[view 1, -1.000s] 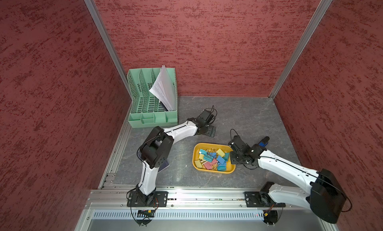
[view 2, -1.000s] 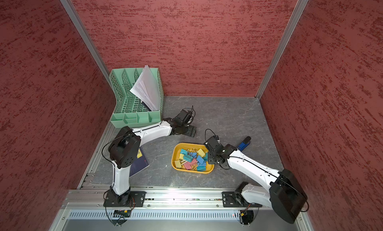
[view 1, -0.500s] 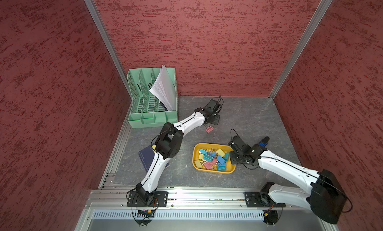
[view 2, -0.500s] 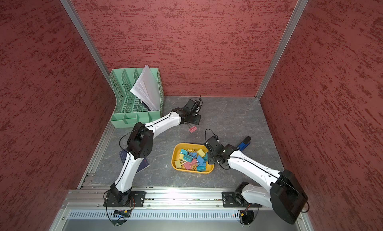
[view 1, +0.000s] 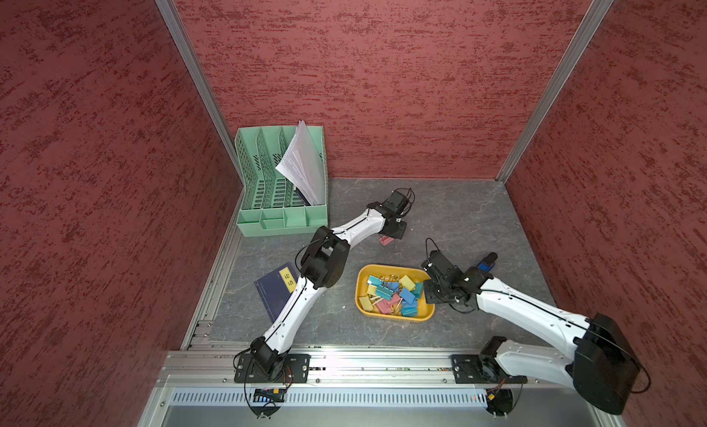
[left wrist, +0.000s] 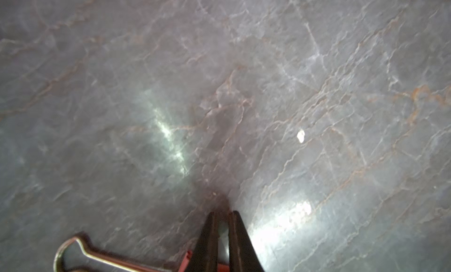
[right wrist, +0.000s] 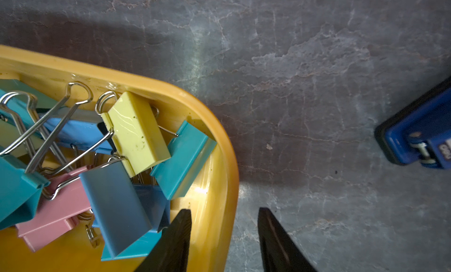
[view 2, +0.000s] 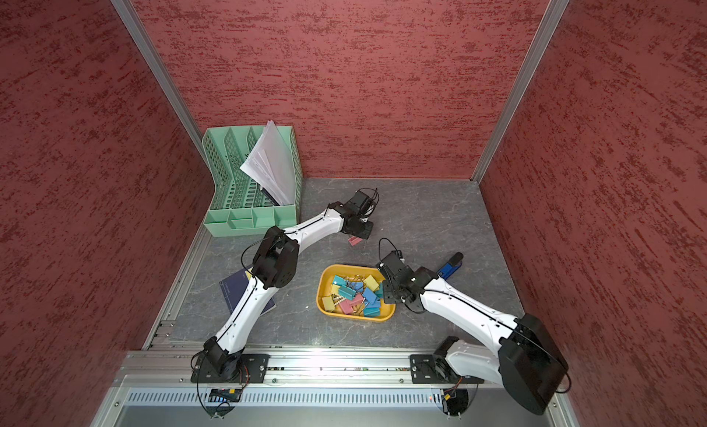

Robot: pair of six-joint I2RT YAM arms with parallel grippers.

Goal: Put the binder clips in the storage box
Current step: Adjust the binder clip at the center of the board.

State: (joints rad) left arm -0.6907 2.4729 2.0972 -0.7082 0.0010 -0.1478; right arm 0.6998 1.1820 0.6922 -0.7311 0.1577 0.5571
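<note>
I'm seeing my left gripper [left wrist: 223, 212] pressing together on the bench [view 1: 459, 214], over the pink clip [view 1: 385, 240] but not pinching it; right gripper [right wrist: 225, 209] is hanging apart astride the box [right wrist: 230, 166] rim, other clips [view 1: 394, 295] lying inside.

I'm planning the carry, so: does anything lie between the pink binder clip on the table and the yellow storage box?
Nothing visible does: only bare table lies between the pink binder clip and the storage box. The right gripper, jaws open, straddles the box's rim off that path.
</note>
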